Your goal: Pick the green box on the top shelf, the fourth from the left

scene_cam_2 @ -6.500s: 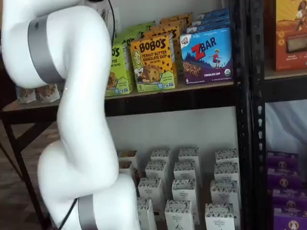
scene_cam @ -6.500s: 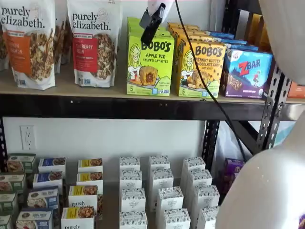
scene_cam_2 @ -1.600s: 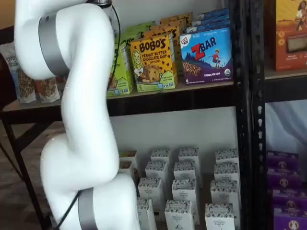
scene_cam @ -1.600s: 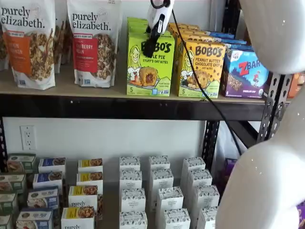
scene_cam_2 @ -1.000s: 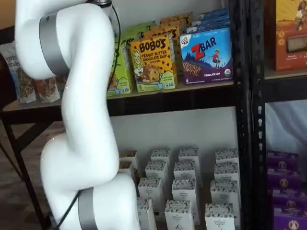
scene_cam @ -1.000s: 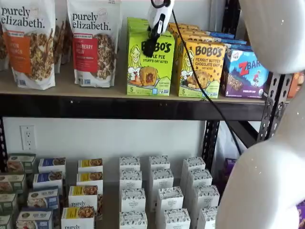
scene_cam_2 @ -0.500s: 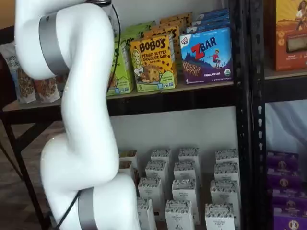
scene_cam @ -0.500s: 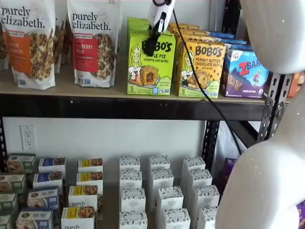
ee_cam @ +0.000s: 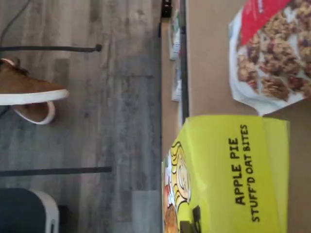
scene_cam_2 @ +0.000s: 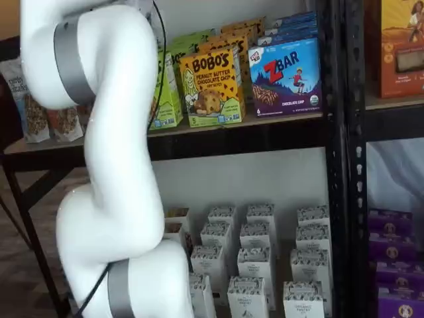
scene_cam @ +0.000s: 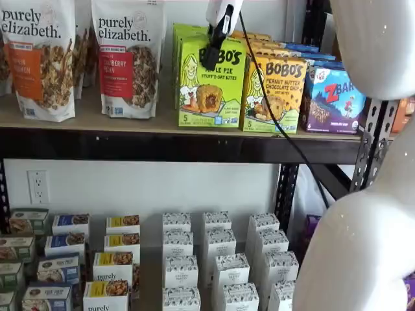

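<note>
The green box [scene_cam: 212,83] is the front lime-green Bobo's Apple Pie box on the top shelf [scene_cam: 130,145]. It sits slightly raised and pulled out of its row, with another green box [scene_cam: 185,32] behind it. My gripper [scene_cam: 211,59] hangs from above with its black fingers closed over the box's top edge. In a shelf view the box [scene_cam_2: 167,93] is mostly hidden behind my white arm. The wrist view shows the box's top face [ee_cam: 233,174] close up, beside a granola bag [ee_cam: 272,53].
Purely Elizabeth granola bags [scene_cam: 126,58] stand left of the green box. A yellow-orange Bobo's box [scene_cam: 275,94] and a blue ZBar box [scene_cam: 334,97] stand right of it. White boxes [scene_cam: 220,259] fill the lower shelf. A black cable [scene_cam: 279,110] hangs from the gripper. A shoe [ee_cam: 29,92] is on the floor.
The green box has shifted right and slightly up together with my gripper, coming out of line with the boxes behind it. Before that the gripper came down onto its top.
</note>
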Robot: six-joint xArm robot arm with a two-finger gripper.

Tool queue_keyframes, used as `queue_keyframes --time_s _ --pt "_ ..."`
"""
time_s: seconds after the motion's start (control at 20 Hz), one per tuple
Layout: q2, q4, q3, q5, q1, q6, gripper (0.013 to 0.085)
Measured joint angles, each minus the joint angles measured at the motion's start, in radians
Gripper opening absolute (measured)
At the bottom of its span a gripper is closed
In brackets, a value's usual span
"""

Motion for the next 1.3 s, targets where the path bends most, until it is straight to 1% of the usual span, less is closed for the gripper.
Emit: queue_keyframes --time_s 0.15,0.3,0.35,0.5,0.6,0.85,1.3 --pt "-0.018 0.021 -0.007 0.047 -0.011 -0.001 0.0250" --pt "-0.035 0.054 -0.034 0.135 -0.030 0.001 0.0250" --pt "-0.046 0.059 -0.033 0.150 -0.033 0.002 0.0250" --pt "-0.096 0.087 -0.019 0.197 -0.050 0.004 0.0250" --pt "-0.139 0.098 0.004 0.211 -0.061 0.004 0.0250" --pt "-0.217 0.095 0.054 0.229 -0.083 -0.009 0.0250" --pt "-0.298 0.090 0.120 0.266 -0.154 -0.072 0.0250"
